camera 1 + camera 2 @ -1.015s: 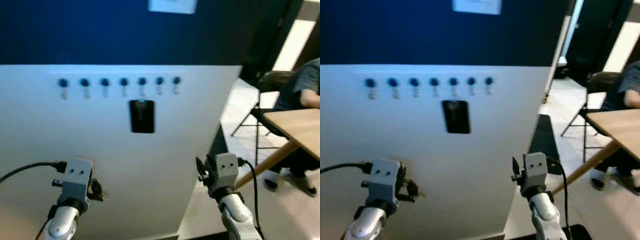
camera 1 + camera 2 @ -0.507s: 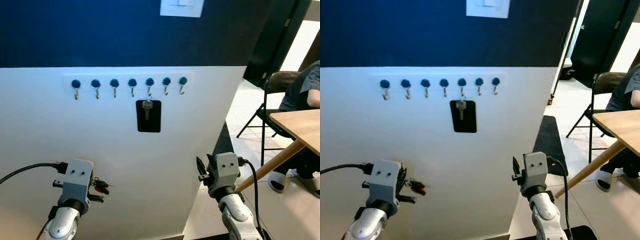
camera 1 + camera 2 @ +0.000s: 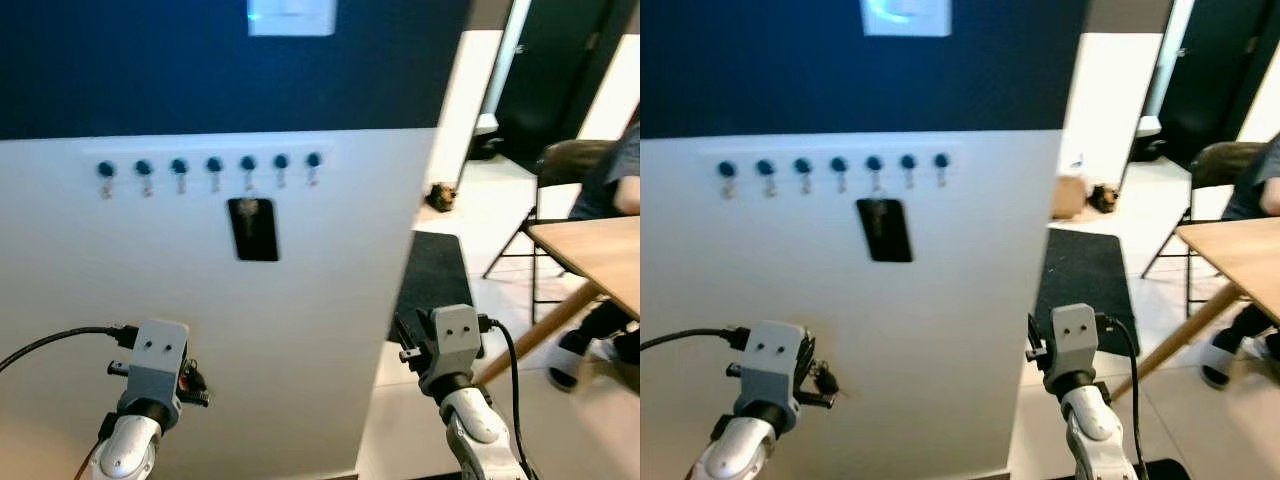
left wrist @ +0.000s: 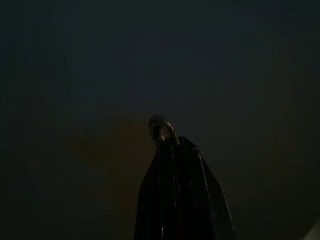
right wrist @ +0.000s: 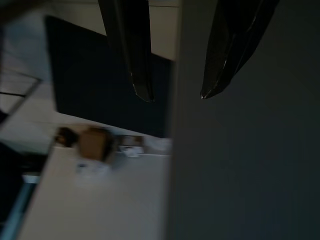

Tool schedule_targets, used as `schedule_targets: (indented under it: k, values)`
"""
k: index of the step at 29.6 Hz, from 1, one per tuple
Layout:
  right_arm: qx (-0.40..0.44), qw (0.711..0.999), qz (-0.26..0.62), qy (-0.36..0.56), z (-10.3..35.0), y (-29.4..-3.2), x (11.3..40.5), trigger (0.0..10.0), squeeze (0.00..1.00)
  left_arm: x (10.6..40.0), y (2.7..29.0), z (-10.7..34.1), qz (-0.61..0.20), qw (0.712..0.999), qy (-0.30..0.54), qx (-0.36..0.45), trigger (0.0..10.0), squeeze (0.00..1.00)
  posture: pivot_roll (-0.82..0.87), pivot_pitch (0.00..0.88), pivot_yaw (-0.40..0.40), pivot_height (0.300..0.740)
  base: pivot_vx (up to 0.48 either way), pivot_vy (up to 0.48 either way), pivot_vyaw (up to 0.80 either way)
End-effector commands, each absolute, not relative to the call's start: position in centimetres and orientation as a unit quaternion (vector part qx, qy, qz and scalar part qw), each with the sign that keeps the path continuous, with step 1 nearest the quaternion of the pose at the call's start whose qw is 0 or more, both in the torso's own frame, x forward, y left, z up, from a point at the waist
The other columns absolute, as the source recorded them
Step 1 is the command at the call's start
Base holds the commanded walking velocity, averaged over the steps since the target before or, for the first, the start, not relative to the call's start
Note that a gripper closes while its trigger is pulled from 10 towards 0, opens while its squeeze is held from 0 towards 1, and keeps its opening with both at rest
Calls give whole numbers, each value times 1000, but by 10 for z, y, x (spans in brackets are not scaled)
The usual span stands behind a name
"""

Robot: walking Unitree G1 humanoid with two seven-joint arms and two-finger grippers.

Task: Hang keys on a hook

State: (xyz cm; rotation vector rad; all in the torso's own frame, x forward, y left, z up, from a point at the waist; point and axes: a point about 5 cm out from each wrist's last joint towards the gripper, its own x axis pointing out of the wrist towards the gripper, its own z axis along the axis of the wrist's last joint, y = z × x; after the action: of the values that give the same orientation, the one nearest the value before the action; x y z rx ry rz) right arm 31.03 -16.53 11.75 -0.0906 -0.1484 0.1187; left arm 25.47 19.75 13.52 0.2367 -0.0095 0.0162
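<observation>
Seven hooks (image 3: 210,165) face us; our left pincer (image 3: 192,382) grips the keys (image 3: 824,380), our right pincer (image 5: 175,92) hangs spread.

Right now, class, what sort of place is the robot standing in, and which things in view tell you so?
Probably a home hallway or entry beside a dining area. A row of key hooks runs along the white wall, a dark doormat lies on the tiled floor, and a wooden table with a folding chair stands at the right.
</observation>
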Motion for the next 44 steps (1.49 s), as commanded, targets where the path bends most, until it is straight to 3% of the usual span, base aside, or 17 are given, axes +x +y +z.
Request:
schedule_targets:
  k: [1,12,17,26,32,37,39,44]
  values:
    - [-39,995,60,-67,114,-163,308,10000,0,255,199,135,14,992,-3,123,10000,0,128,60,-17,740,0,0,0]
    - [-44,994,70,-72,116,-158,310,10000,0,258,205,145,42,987,-20,155,10000,0,130,61,-21,740,0,0,0]
    - [-70,988,101,-89,121,-148,308,10000,0,254,220,166,84,979,-55,179,10000,0,138,82,-23,740,0,0,0]
    - [-55,981,149,-109,132,-127,304,10000,0,223,227,210,94,955,-125,250,10000,0,180,95,-44,740,0,0,0]
    - [-42,977,182,-105,132,-108,311,10000,0,224,228,291,139,901,-249,327,10000,0,226,92,-77,740,0,0,0]
    - [-38,975,189,-112,137,-101,315,10000,0,235,225,306,155,880,-261,365,10000,0,224,91,-75,740,0,0,0]
    - [-33,974,191,-117,142,-97,316,10000,0,243,225,314,176,848,-244,436,10000,0,208,93,-61,740,0,0,0]
    - [-32,977,179,-109,137,-105,312,10000,0,240,227,309,150,839,-214,478,10000,0,206,96,-52,740,0,0,0]
